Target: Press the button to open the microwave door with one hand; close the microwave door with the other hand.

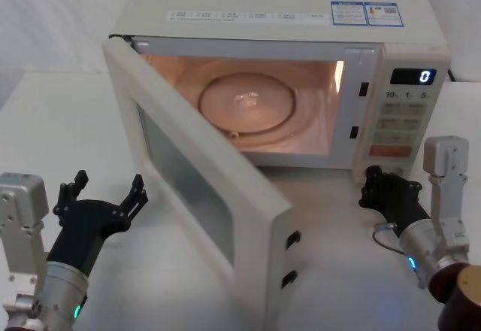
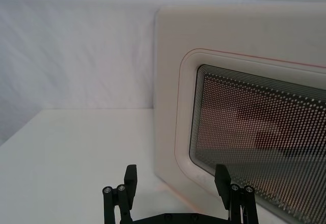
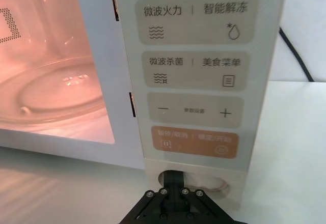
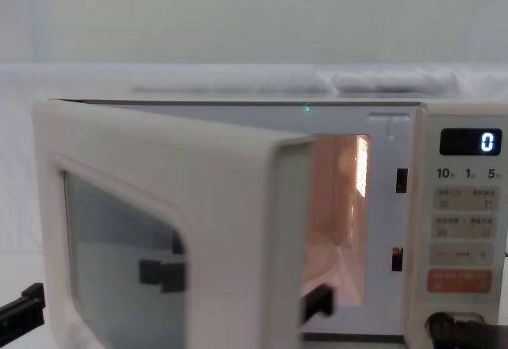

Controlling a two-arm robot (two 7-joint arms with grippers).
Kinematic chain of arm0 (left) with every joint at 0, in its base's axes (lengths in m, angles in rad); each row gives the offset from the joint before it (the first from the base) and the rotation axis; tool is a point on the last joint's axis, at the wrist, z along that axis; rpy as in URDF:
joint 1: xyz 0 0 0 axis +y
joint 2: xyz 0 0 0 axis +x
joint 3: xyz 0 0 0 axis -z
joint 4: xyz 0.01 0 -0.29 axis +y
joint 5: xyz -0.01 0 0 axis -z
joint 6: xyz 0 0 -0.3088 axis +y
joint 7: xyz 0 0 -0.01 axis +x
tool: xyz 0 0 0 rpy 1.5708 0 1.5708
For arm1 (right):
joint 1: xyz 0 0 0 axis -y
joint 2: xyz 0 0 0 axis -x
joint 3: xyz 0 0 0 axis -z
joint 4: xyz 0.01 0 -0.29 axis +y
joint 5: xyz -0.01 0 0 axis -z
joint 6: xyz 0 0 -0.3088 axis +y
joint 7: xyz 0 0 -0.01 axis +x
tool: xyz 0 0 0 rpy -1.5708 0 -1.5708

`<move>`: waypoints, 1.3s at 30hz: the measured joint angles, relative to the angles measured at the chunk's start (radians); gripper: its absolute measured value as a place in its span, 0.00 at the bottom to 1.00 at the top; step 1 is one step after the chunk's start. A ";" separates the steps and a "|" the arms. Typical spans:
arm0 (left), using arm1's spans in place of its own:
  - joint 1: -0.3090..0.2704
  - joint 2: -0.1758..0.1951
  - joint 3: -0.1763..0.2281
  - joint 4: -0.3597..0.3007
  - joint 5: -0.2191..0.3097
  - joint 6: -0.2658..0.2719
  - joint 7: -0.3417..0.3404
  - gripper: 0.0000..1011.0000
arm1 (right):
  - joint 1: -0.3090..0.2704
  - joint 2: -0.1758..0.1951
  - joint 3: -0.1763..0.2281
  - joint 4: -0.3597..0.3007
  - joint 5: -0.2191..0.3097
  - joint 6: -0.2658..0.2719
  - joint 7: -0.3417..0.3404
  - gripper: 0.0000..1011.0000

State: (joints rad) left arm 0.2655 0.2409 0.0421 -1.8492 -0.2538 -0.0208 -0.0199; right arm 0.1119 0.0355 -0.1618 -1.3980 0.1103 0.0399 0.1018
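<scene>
Door open, cavity lit. The microwave door [image 1: 203,195] stands swung out across the centre-left of the head view; the left gripper [image 1: 99,204], lower left, fingers spread apart, hovers just beside the door's outer face. A glancing push could slide off the smooth panel. The right gripper [image 3: 175,191], fingers together, rests against the button [image 3: 224,184], bottom centre.

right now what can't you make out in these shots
- The button: in the right wrist view the right gripper covers its left part, so contact cannot be judged.
- The right gripper's jaws: bunched at the panel in the head view, cut off by the edge in the chest view.
- The microwave door: in the chest view it hides the cavity's left side.
</scene>
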 joint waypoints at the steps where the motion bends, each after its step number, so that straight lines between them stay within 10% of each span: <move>1: 0.000 0.000 0.000 0.000 0.000 0.000 0.000 0.99 | -0.003 0.001 0.001 -0.004 0.000 0.001 0.000 0.00; 39: 0.000 0.000 0.000 0.000 0.000 0.000 0.000 0.99 | -0.160 0.092 0.064 -0.318 0.037 0.053 0.029 0.00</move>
State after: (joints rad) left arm 0.2655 0.2409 0.0421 -1.8492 -0.2538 -0.0208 -0.0199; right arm -0.0485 0.1270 -0.0977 -1.7164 0.1472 0.0932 0.1304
